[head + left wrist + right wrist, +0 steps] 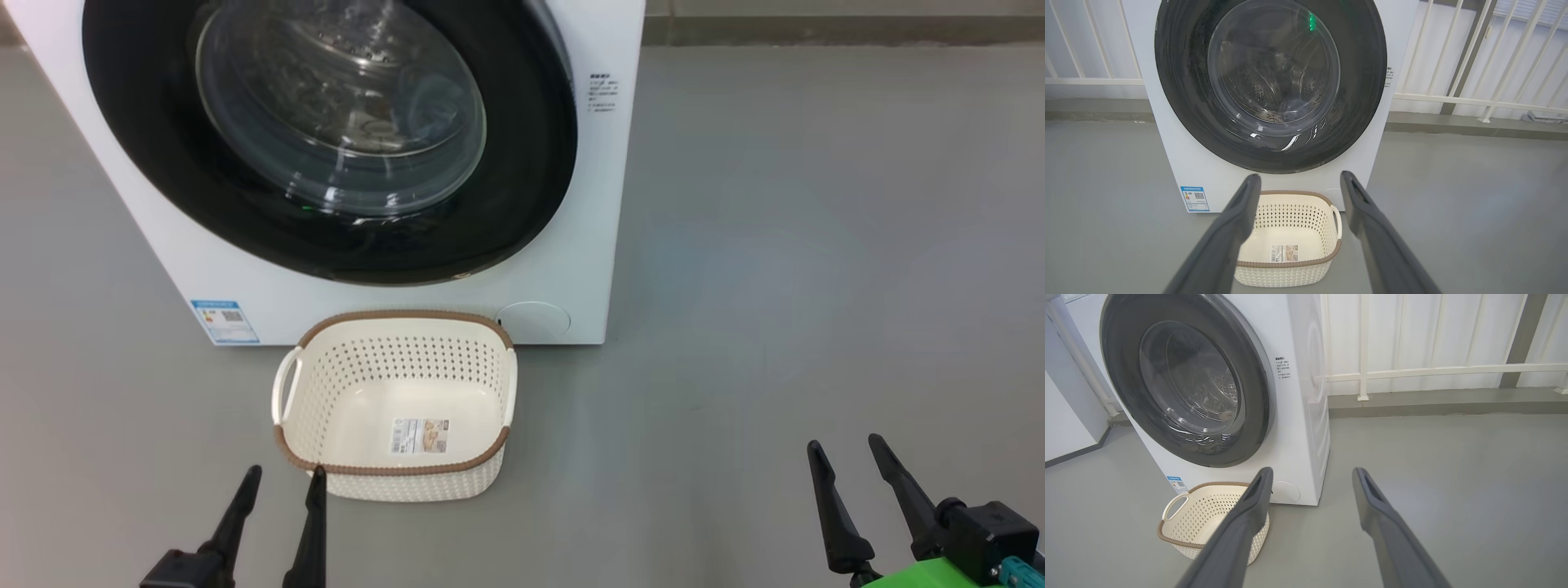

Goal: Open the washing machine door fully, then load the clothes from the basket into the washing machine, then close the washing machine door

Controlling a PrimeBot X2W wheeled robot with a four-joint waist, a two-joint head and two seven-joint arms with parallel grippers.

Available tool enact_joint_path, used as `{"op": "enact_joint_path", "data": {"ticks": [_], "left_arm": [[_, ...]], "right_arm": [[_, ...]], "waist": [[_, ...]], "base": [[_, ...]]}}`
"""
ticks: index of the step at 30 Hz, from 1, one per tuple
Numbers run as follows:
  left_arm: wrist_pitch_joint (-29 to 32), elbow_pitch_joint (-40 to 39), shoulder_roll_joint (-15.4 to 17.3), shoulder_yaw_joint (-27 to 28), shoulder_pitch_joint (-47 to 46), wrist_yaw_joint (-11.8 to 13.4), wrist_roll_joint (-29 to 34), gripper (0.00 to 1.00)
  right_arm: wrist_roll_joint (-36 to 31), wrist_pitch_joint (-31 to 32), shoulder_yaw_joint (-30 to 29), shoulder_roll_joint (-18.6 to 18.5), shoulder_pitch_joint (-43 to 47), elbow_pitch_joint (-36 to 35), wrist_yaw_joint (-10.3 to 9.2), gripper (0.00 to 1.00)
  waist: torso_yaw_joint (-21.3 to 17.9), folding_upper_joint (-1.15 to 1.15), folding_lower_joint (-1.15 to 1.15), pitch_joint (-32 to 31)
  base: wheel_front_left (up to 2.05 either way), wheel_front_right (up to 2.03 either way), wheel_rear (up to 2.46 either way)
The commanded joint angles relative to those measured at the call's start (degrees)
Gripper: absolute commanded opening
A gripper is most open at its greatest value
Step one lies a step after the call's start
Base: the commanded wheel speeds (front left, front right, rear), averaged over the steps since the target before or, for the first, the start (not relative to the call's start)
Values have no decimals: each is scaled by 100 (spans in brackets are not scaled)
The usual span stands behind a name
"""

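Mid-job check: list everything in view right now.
washer: 1, white, on grey floor
door: 1, black ring, clear glass, shut
cloth: count unclear, bluish, dim behind the glass
basket: 1, cream, brown rim, empty, before the washer
energy label: 1, blue, washer's lower left
railing: 1, white, behind the washer
left gripper: 1, dark, open, by basket's near left corner
right gripper: 1, dark, open, above bare floor

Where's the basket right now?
In the head view, the basket sits on the floor before the washing machine, under its door, just beyond the left gripper.
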Motion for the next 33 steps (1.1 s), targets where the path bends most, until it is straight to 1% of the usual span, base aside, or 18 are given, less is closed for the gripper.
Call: {"op": "enact_joint_path", "data": {"ticks": [1,12,33], "left_arm": [[3,-183,110,194,-93,55,-48,100],[110,-335,168,164,53,124,-100,100],[102,-336,231,119,26,193,-171,100]], "right_arm": [[8,29,147,-34,-70,-202,-14,100],[86,73,127,-20,46,-282,-14,100],[102,67,120,-18,32,-222,-14,100]], "waist": [[-91,0,0,-100],[-31,0,0,-209],[41,0,0,-257]], "base": [[0,0,0],[0,0,0],[0,0,0]]}}
